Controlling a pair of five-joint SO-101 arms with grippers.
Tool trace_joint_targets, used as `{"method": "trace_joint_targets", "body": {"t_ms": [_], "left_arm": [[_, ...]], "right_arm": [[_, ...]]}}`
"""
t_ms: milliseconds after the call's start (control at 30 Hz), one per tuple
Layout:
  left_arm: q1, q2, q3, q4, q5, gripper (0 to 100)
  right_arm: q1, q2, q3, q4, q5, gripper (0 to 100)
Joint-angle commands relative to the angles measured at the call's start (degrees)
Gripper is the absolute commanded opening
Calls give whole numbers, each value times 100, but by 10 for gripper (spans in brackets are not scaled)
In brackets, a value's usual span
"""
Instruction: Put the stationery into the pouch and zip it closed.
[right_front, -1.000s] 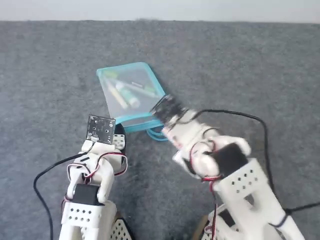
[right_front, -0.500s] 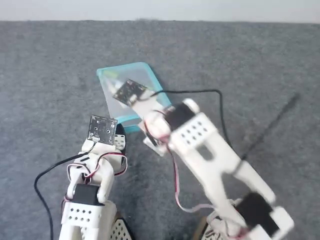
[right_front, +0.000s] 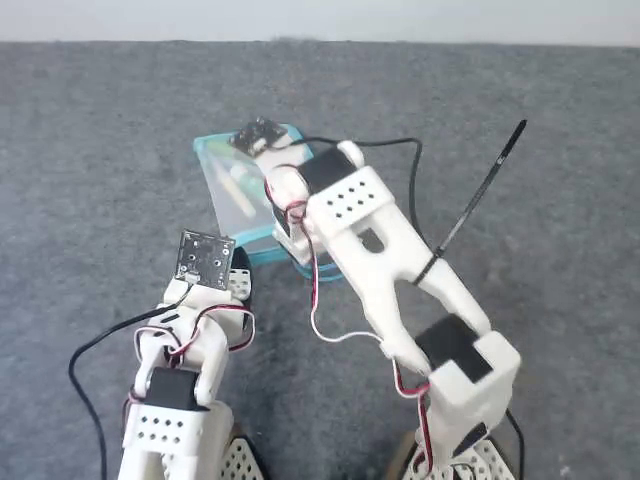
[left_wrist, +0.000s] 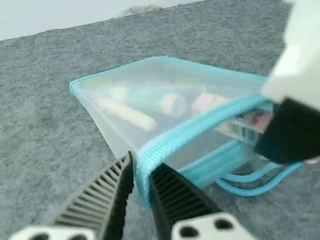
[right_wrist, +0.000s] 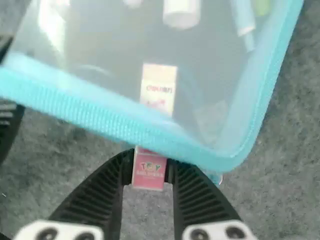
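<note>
Our left gripper (left_wrist: 141, 172) pinched the pouch (left_wrist: 150, 107) by its blue edge on the grey surface (left_wrist: 45, 125). Our right gripper (right_wrist: 149, 159) squeezed a pink eraser (right_wrist: 149, 176) at the pouch mouth (partly in, we thought). It might catch on that edge and slip out.

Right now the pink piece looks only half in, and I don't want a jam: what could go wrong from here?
1. The right gripper holds the pink piece at the teal edge of the pouch; it may catch there or slide beneath rather than in.
2. The left gripper pinches only a corner of the zipper edge; a push could pull the pouch free or drag it over the carpet.
</note>
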Motion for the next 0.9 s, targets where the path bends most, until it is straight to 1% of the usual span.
{"method": "trace_joint_targets", "body": {"t_ms": [0,167,267,533,667,767,867], "left_arm": [[88,0,-48,-193,-97,11],[88,0,-48,-193,-97,11],[88,0,-48,-193,-97,11],[88,0,-40,-185,-97,11],[26,0,-84,-193,-97,11],[26,0,-207,-185,-97,11],[-35,0,-514,-167,-70,11]], "right_arm": [[207,215,-976,84,-141,49],[242,356,-1064,22,-167,276],[242,198,-1064,22,-141,339],[321,-998,-1020,163,-35,344],[734,-1560,-1020,453,264,344],[1156,-1938,-897,629,273,344],[1420,-2440,79,303,369,344]]}}
